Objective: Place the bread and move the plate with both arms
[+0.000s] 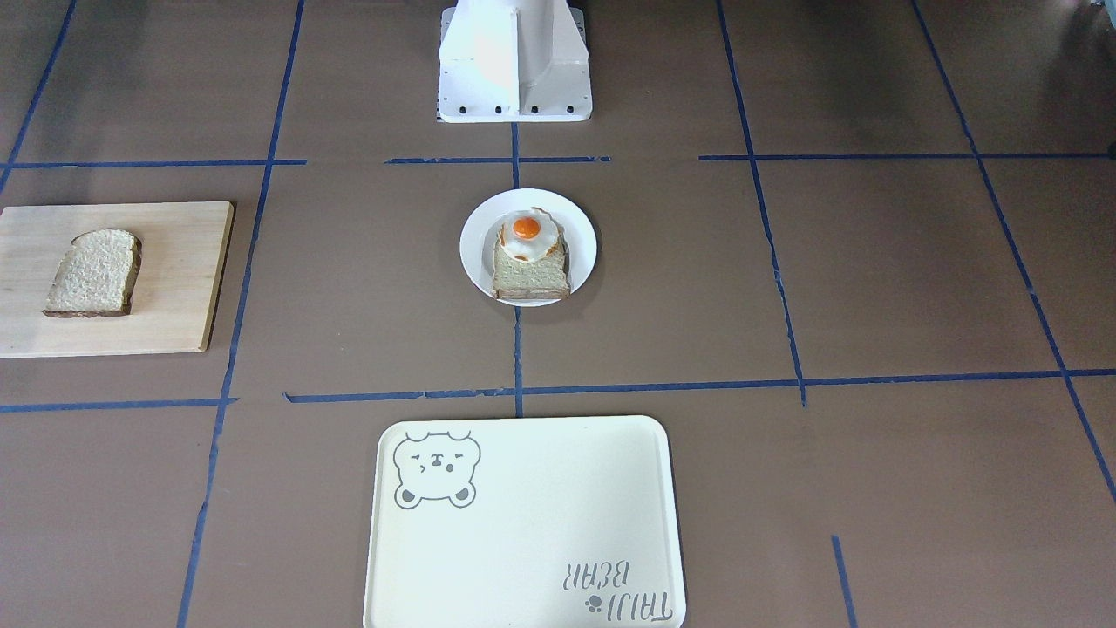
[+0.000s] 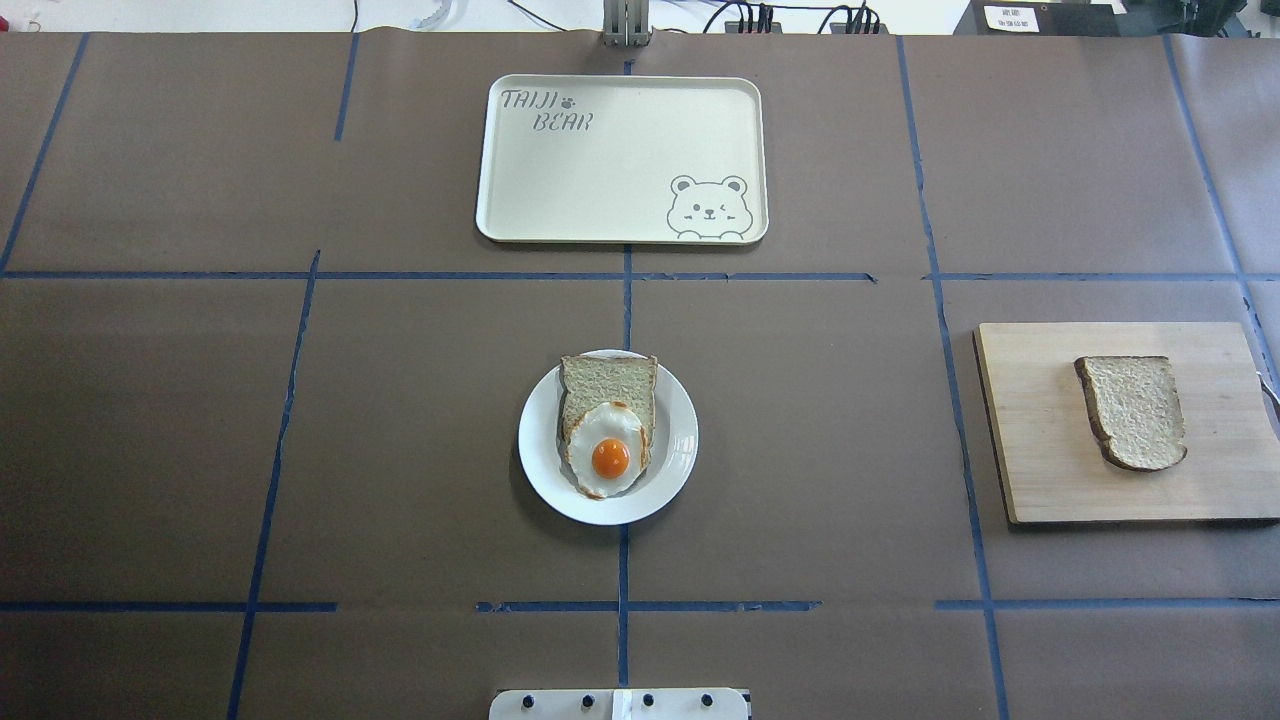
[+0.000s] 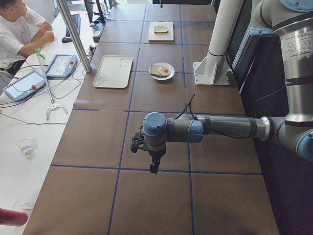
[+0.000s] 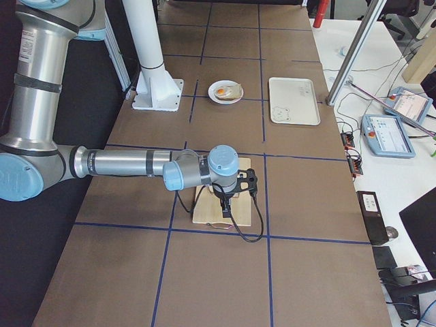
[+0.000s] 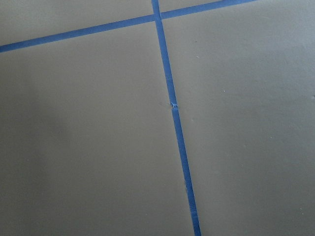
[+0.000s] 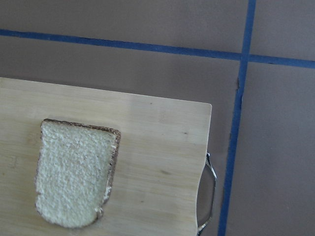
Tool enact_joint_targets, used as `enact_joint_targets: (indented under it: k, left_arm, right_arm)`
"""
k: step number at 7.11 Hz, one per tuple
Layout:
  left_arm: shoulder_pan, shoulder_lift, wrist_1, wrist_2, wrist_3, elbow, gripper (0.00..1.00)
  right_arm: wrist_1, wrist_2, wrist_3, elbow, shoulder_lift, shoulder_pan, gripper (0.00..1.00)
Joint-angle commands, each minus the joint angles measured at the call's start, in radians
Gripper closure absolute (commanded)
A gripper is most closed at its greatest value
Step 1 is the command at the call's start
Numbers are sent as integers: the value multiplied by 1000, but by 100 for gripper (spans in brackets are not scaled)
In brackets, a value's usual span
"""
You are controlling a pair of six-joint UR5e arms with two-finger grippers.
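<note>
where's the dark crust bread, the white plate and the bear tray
bread (image 2: 1135, 412): overhead exterior view, middle of its crumb
plate (image 2: 675, 440): overhead exterior view, bare right rim
tray (image 2: 600, 180): overhead exterior view, bare middle of its floor

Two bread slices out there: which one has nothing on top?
The dark-crusted slice on the wooden board, at the robot's right. The paler slice on the white plate carries a fried egg.

Even, diffuse light fills every view; the worktop (image 2: 300, 450) is softly lit and glare-free. The plate (image 2: 680, 440) casts only a faint shadow. Both wrist views are sharp, the left one slightly dimmer.
</note>
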Motion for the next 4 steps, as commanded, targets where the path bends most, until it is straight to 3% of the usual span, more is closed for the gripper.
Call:
enact_joint_targets:
  k: [1, 2, 4]
  left_arm:
    - [1, 0, 0, 0, 0, -1, 0]
    - [1, 0, 0, 0, 0, -1, 0]
    - [1, 0, 0, 0, -1, -5, 0]
  right_arm:
    - [413, -9, 337, -117, -6, -108, 0]
    - [630, -44, 488, -193, -6, -171, 0]
    - [769, -154, 651, -199, -4, -323, 0]
